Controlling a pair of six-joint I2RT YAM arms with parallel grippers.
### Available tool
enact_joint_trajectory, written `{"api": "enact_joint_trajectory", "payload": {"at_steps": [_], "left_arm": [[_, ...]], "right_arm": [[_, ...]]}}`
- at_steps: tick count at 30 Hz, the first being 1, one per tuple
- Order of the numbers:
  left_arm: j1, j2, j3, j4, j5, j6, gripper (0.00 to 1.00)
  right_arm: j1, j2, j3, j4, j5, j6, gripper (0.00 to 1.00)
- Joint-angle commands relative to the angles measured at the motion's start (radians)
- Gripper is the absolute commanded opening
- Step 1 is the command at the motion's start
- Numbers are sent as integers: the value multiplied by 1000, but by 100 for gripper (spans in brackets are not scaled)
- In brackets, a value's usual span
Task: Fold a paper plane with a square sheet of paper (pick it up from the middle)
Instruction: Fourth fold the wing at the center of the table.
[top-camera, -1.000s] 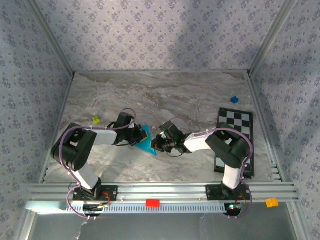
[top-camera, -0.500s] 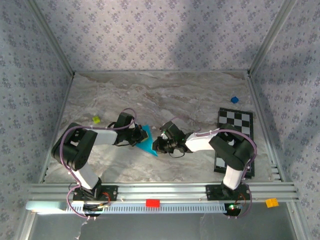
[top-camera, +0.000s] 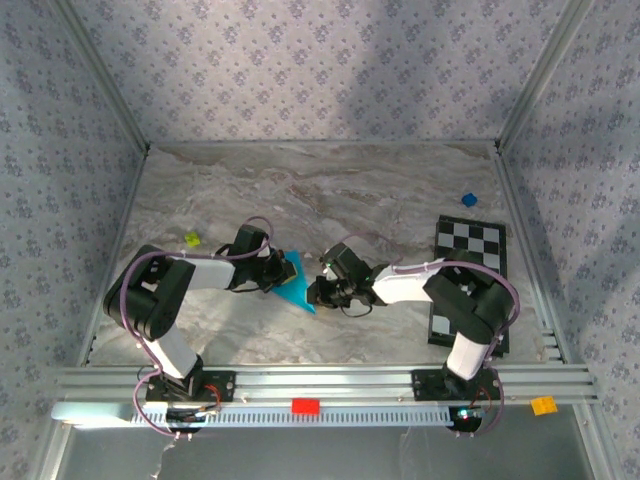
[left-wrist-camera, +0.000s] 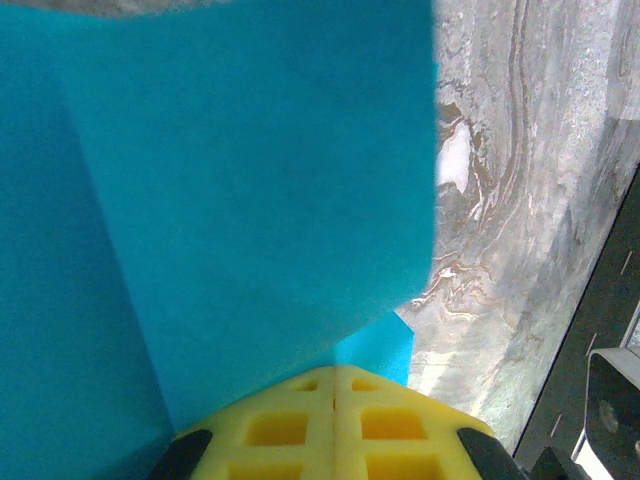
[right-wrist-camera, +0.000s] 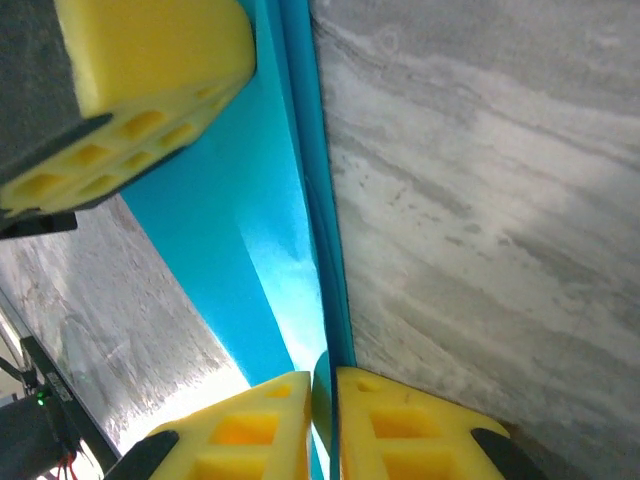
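Observation:
The square sheet of paper (top-camera: 297, 283), bright cyan and folded to a pointed shape, is in the middle of the table between both arms. My left gripper (top-camera: 281, 271) is shut on its left part; in the left wrist view the yellow pads (left-wrist-camera: 300, 425) meet tightly on the paper (left-wrist-camera: 250, 180). My right gripper (top-camera: 316, 292) is at the sheet's right tip. In the right wrist view its jaws (right-wrist-camera: 322, 378) stand a narrow slit apart, with the folded edge of the paper (right-wrist-camera: 255, 240) running into the slit. The left gripper's fingers (right-wrist-camera: 150, 60) show beyond.
A black-and-white checkered board (top-camera: 470, 290) lies at the right edge beside the right arm. A tiny blue cube (top-camera: 469, 200) sits behind it, and a small yellow-green piece (top-camera: 192, 239) lies at the left. Walls enclose the marble table (top-camera: 330, 190).
The right gripper's jaws have parted slightly from a tight pinch. The right arm's elbow has drifted a little to the right. The left gripper and the paper stay put.

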Motion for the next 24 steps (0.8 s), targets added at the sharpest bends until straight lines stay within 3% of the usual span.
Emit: {"api": "enact_joint_trajectory", "payload": {"at_steps": [1,9,20,24], "left_arm": [[8,32,-5,-60,-38,23,0],[8,34,-3,-58,-36,21,0],[8,35,-3,-59,-37,21,0],[8,34,-3,-59,-35,19,0]], "right_arm": [[9,-12,-19,-120,-7,-48,14],[10,18,-28,-103,-20,-34,10],[11,-18,-20,-147,-30,-72,16],[11,7,-24,-135,-36,-65,12]]}}
